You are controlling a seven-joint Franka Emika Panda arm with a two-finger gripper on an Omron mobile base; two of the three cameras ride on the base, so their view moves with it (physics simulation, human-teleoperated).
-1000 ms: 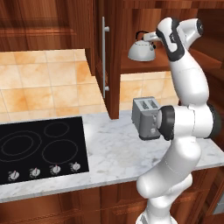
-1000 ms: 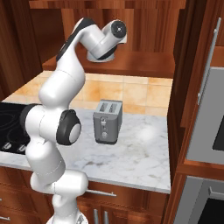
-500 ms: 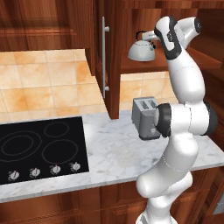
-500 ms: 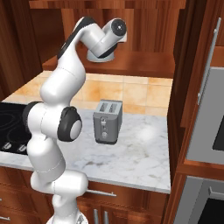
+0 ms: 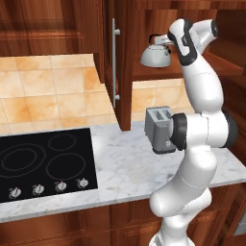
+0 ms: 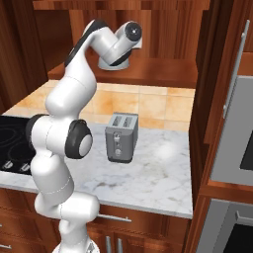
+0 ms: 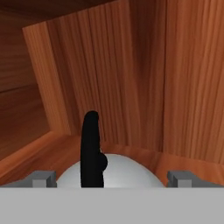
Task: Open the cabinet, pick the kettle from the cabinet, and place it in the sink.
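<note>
Claw (image 7: 112, 177) nearer kettle (image 7: 107, 171) (handle close-up)

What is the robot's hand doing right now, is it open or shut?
Gripper: open, its fingers on either side of the kettle inside the cabinet, not holding anything.

The left base view looks forward and down from behind the arm's left side, taking in the cooktop (image 5: 45, 163) and the open cabinet (image 5: 126, 62). The right base view looks from behind the arm's right side. Both share the toaster (image 5: 159, 129), the marble counter (image 6: 163, 170) and the cabinet shelf. The hand view sits close above the kettle (image 7: 120, 173), facing the cabinet's inner back wall.
</note>
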